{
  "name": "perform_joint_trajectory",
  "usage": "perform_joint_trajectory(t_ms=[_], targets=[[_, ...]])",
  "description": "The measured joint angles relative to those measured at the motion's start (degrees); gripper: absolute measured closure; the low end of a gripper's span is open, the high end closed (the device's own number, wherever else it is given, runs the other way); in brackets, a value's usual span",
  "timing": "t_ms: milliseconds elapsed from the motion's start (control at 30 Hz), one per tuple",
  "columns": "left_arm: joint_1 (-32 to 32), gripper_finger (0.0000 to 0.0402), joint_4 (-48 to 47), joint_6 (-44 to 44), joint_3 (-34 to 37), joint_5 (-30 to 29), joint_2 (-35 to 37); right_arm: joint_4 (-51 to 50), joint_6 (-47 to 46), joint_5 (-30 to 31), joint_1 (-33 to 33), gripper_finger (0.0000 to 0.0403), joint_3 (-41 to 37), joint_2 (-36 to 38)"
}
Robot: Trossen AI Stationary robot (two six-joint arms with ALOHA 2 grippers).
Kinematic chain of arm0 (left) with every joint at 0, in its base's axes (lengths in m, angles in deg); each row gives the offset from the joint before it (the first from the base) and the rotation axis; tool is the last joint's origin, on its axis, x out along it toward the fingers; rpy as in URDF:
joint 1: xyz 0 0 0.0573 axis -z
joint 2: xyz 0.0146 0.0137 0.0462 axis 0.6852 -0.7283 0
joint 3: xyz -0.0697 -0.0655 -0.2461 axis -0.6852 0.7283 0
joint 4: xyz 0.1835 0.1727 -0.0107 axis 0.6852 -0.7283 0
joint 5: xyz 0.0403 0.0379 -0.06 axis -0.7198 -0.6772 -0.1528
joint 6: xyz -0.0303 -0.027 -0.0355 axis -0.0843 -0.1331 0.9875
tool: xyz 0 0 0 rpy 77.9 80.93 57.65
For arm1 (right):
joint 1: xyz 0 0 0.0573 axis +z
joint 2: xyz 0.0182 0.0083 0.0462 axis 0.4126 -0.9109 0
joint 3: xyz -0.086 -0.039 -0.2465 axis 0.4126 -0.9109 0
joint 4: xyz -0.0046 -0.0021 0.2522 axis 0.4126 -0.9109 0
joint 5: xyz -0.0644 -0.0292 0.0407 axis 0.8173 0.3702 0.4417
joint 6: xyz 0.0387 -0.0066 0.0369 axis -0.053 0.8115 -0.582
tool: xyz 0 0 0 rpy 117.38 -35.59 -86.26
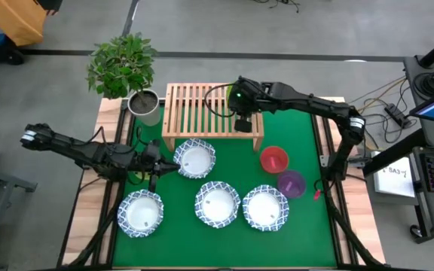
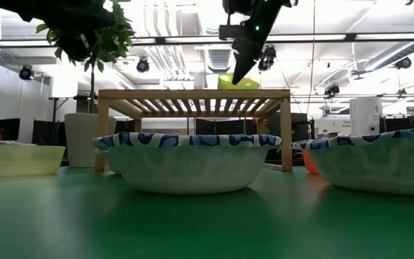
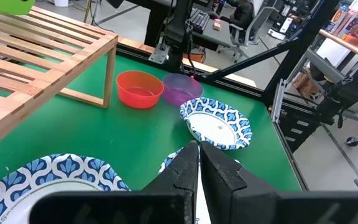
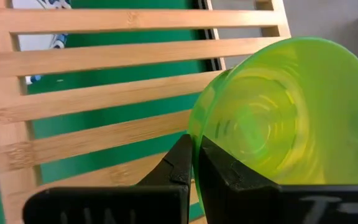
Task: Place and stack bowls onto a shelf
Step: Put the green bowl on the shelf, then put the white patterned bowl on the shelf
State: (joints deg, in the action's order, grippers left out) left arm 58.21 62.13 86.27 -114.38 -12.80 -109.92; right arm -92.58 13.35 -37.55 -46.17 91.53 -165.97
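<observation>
Pinching green bowl (image 4: pixel 278 118): right pincer (image 4: pixel 194 163).

leafy green plant in grey pot (image 1: pixel 143 103): far-left corner of bench | green mat (image 1: pixel 307 139): covers wooden bench (image 1: pixel 89 214)

The table (image 1: pixel 311 229) is covered by a green mat, with bare wood left showing along its left and right edges. The shelf (image 1: pixel 212 114), a light-wood slatted rack on short legs, is set at the mat's far edge. A grey plant pot (image 1: pixel 147 106) is stood just beside the shelf's left end. Four blue-patterned white bowls (image 1: pixel 217 204) are laid on the mat: one close in front of the shelf, three in a row nearer the front. A red bowl (image 1: pixel 274 159) and a purple bowl (image 1: pixel 291 183) are placed next to each other at the right.
</observation>
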Motion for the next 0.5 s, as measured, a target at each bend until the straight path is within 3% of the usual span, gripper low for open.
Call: perform_joint_trajectory(t_ms=[133,500], targets=[[0.0,0.0402,0.0,0.0,0.0,0.0,0.0,0.7,0.5,0.0,-0.1,0.0381,0.0,-0.1],[0.0,0.0402,0.1,0.2,0.0,0.0,0.0,0.9,-2.9,0.0,-0.2,0.0282,0.0,1.4]])
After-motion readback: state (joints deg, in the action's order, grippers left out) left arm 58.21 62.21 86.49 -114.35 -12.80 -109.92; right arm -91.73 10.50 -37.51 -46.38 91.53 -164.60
